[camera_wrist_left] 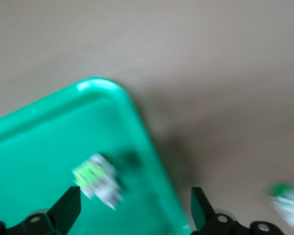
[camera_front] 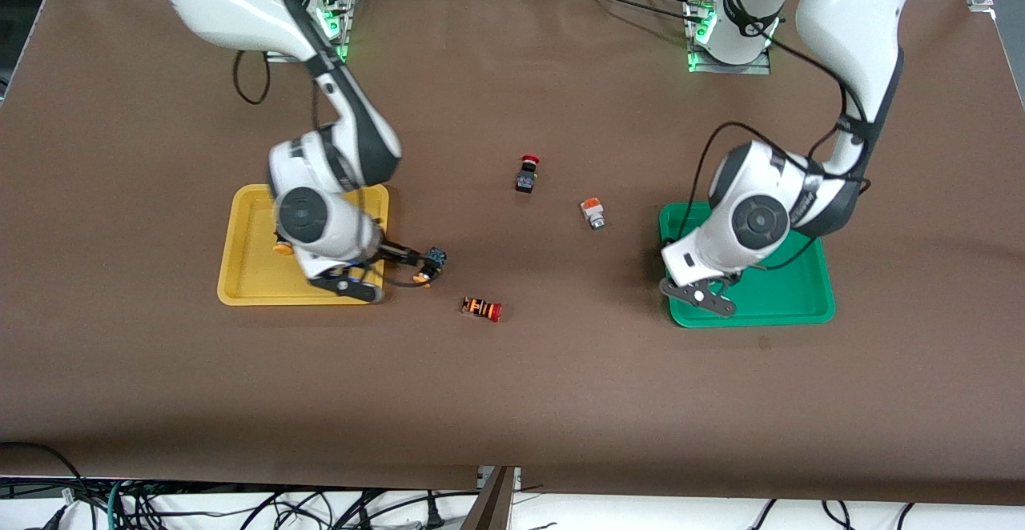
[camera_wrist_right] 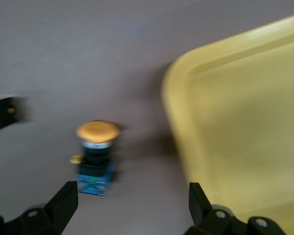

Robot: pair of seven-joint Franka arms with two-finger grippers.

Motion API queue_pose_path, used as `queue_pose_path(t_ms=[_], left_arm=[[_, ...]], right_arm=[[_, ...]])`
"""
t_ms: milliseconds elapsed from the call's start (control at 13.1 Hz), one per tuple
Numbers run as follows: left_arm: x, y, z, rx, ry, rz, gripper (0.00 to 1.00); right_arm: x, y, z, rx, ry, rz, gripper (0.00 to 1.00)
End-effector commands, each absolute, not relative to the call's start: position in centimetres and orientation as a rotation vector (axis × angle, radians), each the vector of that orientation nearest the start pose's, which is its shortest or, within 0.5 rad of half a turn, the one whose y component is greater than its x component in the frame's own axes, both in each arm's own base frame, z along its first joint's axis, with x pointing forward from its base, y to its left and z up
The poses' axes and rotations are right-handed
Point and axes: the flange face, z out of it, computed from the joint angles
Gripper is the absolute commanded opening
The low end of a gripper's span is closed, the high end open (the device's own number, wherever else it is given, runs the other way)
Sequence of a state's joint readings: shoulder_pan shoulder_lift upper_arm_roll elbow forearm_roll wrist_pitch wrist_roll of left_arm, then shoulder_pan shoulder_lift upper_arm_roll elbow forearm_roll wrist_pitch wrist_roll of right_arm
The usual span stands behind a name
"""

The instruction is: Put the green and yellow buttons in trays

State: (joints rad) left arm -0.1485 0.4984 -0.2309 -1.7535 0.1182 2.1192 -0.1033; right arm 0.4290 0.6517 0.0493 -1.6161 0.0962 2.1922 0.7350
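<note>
My right gripper (camera_front: 398, 262) hangs open and empty over the table beside the yellow tray (camera_front: 240, 274), on its side toward the left arm. A black button with a yellow-orange cap (camera_front: 428, 266) lies on the table there; in the right wrist view this button (camera_wrist_right: 97, 147) is close to one finger of the open gripper (camera_wrist_right: 132, 205), with the yellow tray (camera_wrist_right: 245, 122) alongside. Another yellow-capped button (camera_front: 282, 248) lies in the yellow tray. My left gripper (camera_wrist_left: 132, 208) is open over the green tray (camera_wrist_left: 34, 161), above a white-grey button with a green face (camera_wrist_left: 95, 178) that lies in it.
A silvery button with a green cap (camera_front: 592, 212) lies between the trays, near the green tray (camera_front: 793, 298). A black switch with a red mushroom cap (camera_front: 526, 174) is farther from the camera. An orange-and-black striped switch (camera_front: 482, 308) lies nearer to it.
</note>
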Motion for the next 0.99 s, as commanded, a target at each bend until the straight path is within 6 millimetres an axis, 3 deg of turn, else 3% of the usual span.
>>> queue_pose_path(t_ms=[0,152,305,381,457,533,686,838,914], left_arm=[[56.2,-29.8,29.6,-3.111,0.153,0.242,1.00],[53.9,-33.4,26.7,-3.089,-0.154,0.319,1.00],[51.3,-36.2,24.0,-3.070,-0.331,0.352,1.00],[50.0,-37.5,22.9,-3.072,-0.398,0.335,1.00],[48.5,-38.4,21.6,-3.085,-0.401,0.322,1.00],[48.1,-38.0,20.4,-3.099,-0.394,0.305,1.00],[47.9,-37.8,19.6,-3.109,-0.391,0.295,1.00],[48.1,-37.8,19.2,-3.113,-0.379,0.279,1.00],[48.2,-37.7,19.2,-3.108,-0.354,0.258,1.00]], right_arm=[[61.5,34.3,20.3,-3.013,0.610,0.122,1.00],[61.2,35.0,18.8,-3.013,0.605,0.088,1.00],[61.3,35.0,17.9,-3.031,0.569,0.038,1.00],[61.2,35.1,17.7,-3.034,0.562,0.039,0.68],[61.2,35.1,17.8,-3.034,0.563,0.045,0.06],[61.3,35.0,18.1,-3.030,0.564,0.049,0.00],[61.5,34.6,19.1,-3.048,0.538,0.061,0.00],[61.9,33.4,21.9,-3.079,0.485,0.111,0.00],[62.4,31.6,23.6,-3.102,0.416,0.154,0.00]])
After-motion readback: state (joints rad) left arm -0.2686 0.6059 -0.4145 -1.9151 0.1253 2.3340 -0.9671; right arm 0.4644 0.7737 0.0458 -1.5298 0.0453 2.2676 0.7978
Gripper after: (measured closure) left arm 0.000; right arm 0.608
